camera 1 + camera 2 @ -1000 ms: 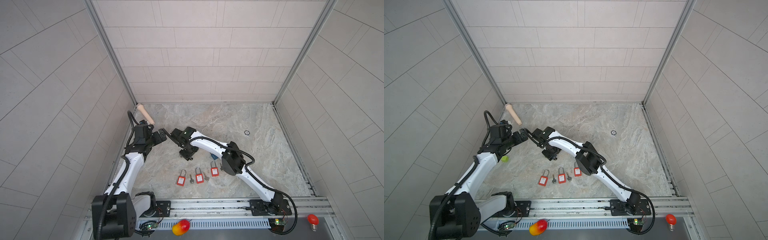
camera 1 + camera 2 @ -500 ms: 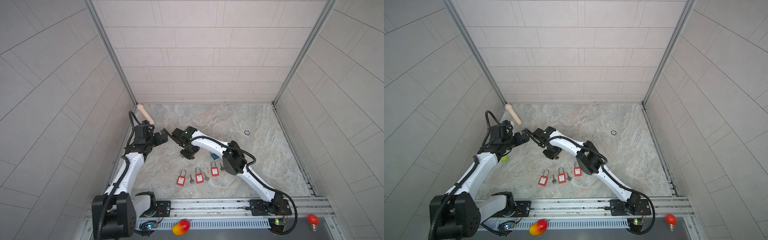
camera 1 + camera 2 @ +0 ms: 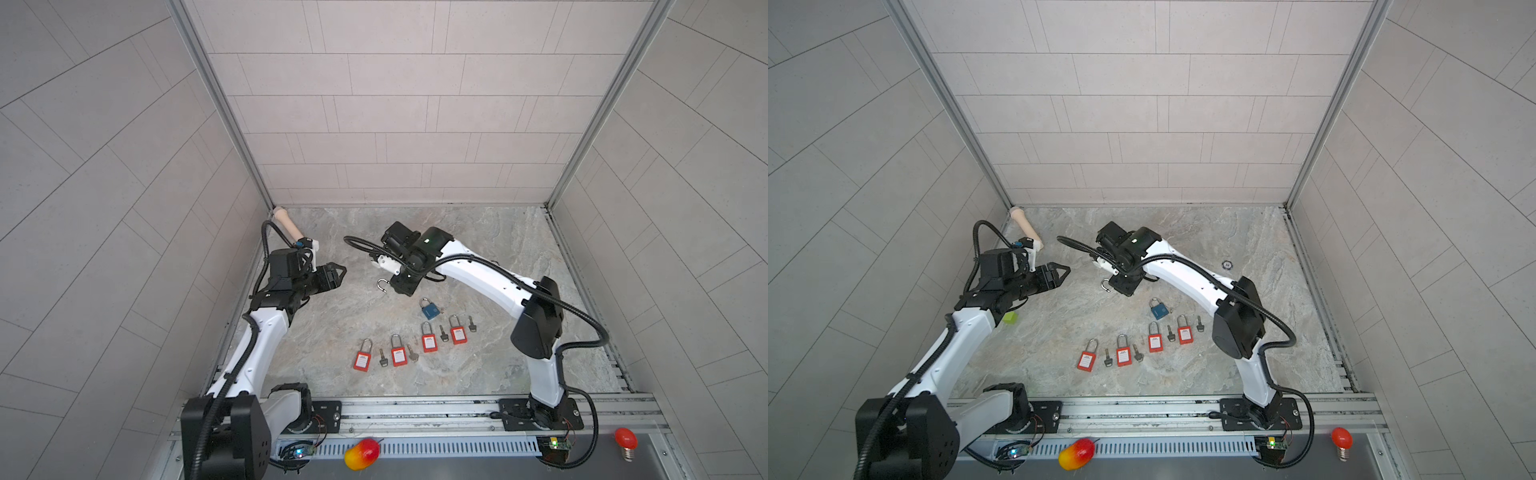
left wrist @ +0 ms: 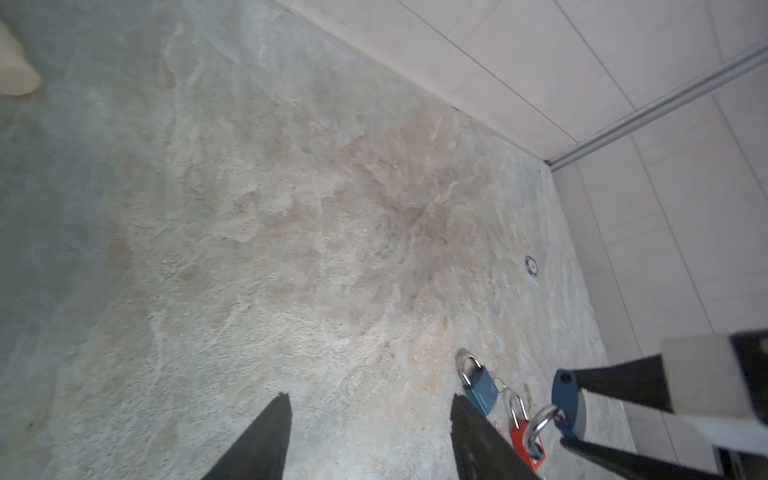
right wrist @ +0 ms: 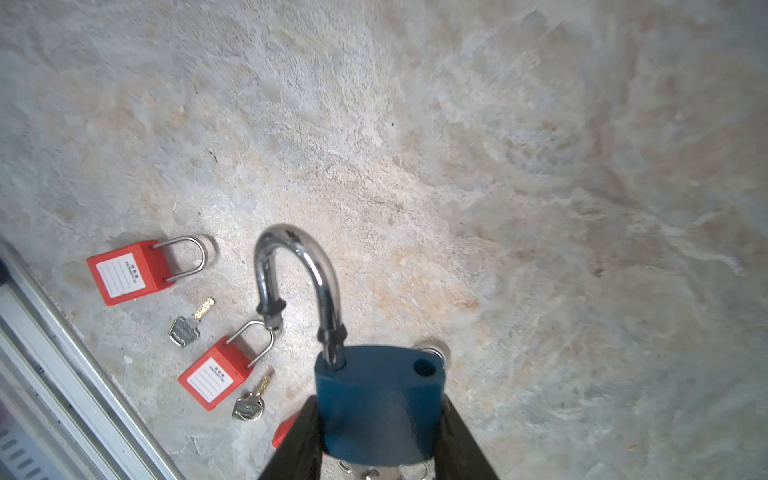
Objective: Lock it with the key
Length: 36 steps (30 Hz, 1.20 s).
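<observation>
The right claw (image 3: 397, 286) had drawn back from the left claw (image 4: 370, 397), uncovering a second padlock (image 3: 430, 311) on the surface (image 3: 478, 241). The right claw gripped the blue padlock (image 5: 380, 407) by its flat sides above the surface, probably to leave the swung-out shackle (image 5: 303, 257) and its socket free. The left claw had narrowed but was parted and empty. It pointed toward the padlock, apparently ready to work on it. Rings (image 5: 370, 473) showed under the body; a key in the lock could not be confirmed.

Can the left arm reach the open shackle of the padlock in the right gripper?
Probably yes: the left gripper is open, empty and faces the shackle of the blue padlock, nothing between them.
</observation>
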### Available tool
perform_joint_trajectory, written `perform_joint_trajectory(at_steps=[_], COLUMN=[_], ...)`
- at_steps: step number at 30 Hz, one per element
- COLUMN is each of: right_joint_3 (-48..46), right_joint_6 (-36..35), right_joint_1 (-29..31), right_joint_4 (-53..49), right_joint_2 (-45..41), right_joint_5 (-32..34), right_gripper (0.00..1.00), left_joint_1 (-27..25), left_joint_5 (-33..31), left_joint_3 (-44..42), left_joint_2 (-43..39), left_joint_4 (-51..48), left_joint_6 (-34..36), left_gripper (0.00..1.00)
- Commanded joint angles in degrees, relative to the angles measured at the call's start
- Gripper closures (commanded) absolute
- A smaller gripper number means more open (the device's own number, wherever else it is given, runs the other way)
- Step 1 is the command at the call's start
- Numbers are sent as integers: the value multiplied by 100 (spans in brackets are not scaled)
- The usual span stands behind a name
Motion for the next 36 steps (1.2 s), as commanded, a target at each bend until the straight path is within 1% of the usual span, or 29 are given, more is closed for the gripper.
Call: perform_joint_trajectory(at_steps=[1, 5, 8, 11, 14, 18, 22, 25, 28, 31, 36], right_joint_3=[-215, -445, -625, -820, -996, -1107, -1121, -1120, -1161, -1234, -1309], right_joint_6=[-595, -824, -901, -961, -1045, -1061, -1093, -1147, -1220, -1306, -1358], right_joint_1=[-121, -131, -134, -131, -106, -71, -2, 36, 50, 54, 52], right_joint_4=[36, 45, 72, 164, 277, 271, 251, 272, 300, 299, 282], right_joint_2=[-339, -698, -941, -1183, -1365, -1454, -1478, -1528, -1578, -1613, -1643], right_joint_5=[-508, -635, -826, -1042, -1223, -1205, -1146, -1211, -1269, -1254, -1277], right_gripper=[70, 70, 71, 71, 71, 71, 71, 72, 72, 72, 72], left_joint_1=[-410, -1246, -1624, -1666, -1718, -1893, -2059, -2122, -2145, -2152, -2157], left_joint_5=[729, 937, 921, 902, 1276, 1581, 1649, 1656, 1691, 1732, 1871], left_joint_3=[-121, -148, -192, -176, -102, -52, 20, 83, 96, 89, 70], left_joint_2=[-232, -476, -697, -696, -462, -223, -42, 70, 115, 84, 58], left_joint_4=[263, 375, 637, 683, 617, 618, 617, 615, 617, 619, 623], left_joint_6=[394, 1264, 1651, 1669, 1632, 1630, 1630, 1628, 1660, 1693, 1706], left_gripper=[34, 34, 37, 39, 41, 42, 43, 50, 53, 58, 69])
